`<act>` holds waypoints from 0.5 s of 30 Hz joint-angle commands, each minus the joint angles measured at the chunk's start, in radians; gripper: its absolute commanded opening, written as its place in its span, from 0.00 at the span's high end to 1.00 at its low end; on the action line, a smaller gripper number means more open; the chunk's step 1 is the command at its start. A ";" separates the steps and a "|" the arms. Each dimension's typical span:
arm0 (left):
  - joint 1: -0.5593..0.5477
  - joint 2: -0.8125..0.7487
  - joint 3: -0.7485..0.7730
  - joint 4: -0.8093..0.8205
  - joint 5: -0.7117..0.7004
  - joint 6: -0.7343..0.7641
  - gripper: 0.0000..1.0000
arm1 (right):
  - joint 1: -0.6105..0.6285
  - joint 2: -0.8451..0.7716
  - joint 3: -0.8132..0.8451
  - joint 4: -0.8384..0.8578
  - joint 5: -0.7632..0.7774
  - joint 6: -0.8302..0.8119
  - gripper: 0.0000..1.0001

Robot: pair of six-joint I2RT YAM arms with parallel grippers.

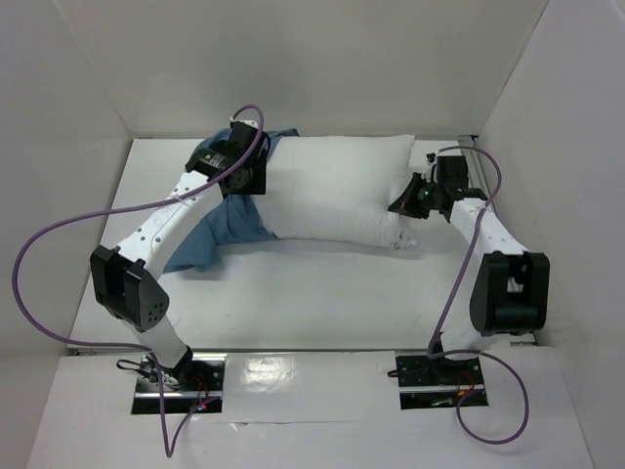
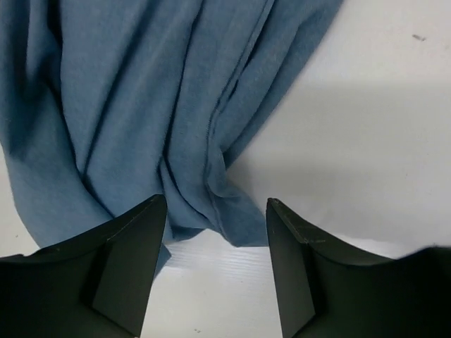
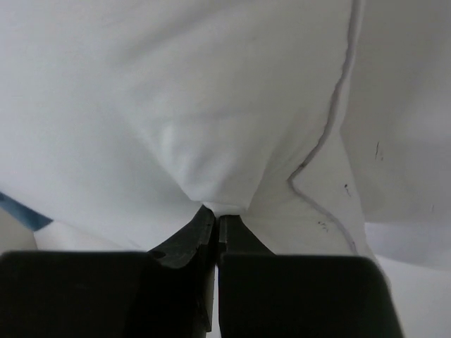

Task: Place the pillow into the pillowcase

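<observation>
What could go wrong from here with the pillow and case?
1. The right pincer is shut on only a small pinch of the pillow. That fold may slip out under a firm pull or push.
2. The left pincer is open and holds nothing, above the pillowcase, which lies bunched in folds. Closing here could catch several layers at once rather than one edge of the opening.

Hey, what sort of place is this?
Probably a robotics lab test cell: two robot arms bolted to a white table, plain white walls boxing it in, plus a pillow and pillowcase.
</observation>
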 commanded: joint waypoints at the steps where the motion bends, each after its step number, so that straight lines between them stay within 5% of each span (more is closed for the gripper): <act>1: 0.018 -0.026 -0.007 0.076 0.007 0.038 0.29 | 0.048 -0.107 -0.042 -0.058 0.046 0.007 1.00; 6: 0.018 0.045 0.004 0.085 0.023 0.007 0.31 | 0.061 -0.134 -0.030 -0.099 0.082 -0.003 1.00; 11: 0.028 0.097 0.042 0.061 -0.023 -0.011 0.54 | 0.071 -0.125 -0.019 -0.109 0.083 -0.012 1.00; 12: 0.028 0.097 0.042 0.061 -0.023 -0.011 0.65 | 0.071 -0.125 -0.019 -0.109 0.083 -0.012 1.00; 15: 0.028 0.117 0.051 0.052 -0.034 -0.011 0.67 | 0.071 -0.125 -0.010 -0.109 0.083 -0.012 1.00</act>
